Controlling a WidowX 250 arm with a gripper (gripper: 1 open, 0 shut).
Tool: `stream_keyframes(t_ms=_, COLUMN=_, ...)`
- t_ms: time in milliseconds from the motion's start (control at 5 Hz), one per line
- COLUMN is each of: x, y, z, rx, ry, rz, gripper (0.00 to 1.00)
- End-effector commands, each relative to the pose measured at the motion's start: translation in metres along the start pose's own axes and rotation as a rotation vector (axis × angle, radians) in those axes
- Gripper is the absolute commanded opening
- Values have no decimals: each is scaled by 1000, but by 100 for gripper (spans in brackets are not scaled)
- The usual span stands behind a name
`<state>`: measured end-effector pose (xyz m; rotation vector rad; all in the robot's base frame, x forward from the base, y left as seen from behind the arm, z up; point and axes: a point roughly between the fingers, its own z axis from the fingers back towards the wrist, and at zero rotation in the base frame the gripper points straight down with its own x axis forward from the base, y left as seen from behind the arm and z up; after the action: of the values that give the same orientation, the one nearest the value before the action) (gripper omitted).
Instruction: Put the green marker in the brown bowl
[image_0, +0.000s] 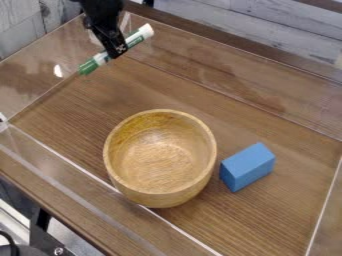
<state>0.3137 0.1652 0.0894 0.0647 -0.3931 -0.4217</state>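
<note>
End effector (111, 43) clamped mid-barrel on the green marker (115, 49), held clear of the tabletop (254, 100) at back-left. Marker's long axis runs diagonal, cap end low-left. Brown bowl (162, 157) sits well apart, toward the camera and right. Carry goes that way, then release.

Single black arm at upper left, wrist pitched steeply down, gripper (112, 45) clamped across the green marker (114, 51), raised off the surface

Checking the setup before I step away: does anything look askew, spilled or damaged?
Nothing spilled or damaged. Only the green marker sits slanted in the shut claw, above the table; the brown bowl is upright and empty.
</note>
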Motion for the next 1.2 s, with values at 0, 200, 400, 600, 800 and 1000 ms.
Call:
stream_keyframes(t_ms=0, x=2, y=12, z=12, rx=77, ry=-31, rz=-18, gripper=0)
stream_keyframes(t_ms=200, x=-2, y=11, z=4, rx=86, ry=-22, rz=-19, gripper=0)
stream_keyframes(t_ms=400, x=-3, y=6, z=6, rx=95, ry=-23, rz=-17, gripper=0)
stream_keyframes(t_ms=600, x=0, y=9, z=16, rx=117, ry=-32, rz=-31, gripper=0)
stream_keyframes(t_ms=800, x=4, y=14, z=23, rx=136, ry=-40, rz=-49, gripper=0)
stream_keyframes(t_ms=1000, x=7, y=19, z=25, rx=152, ry=-49, rz=-69, gripper=0)
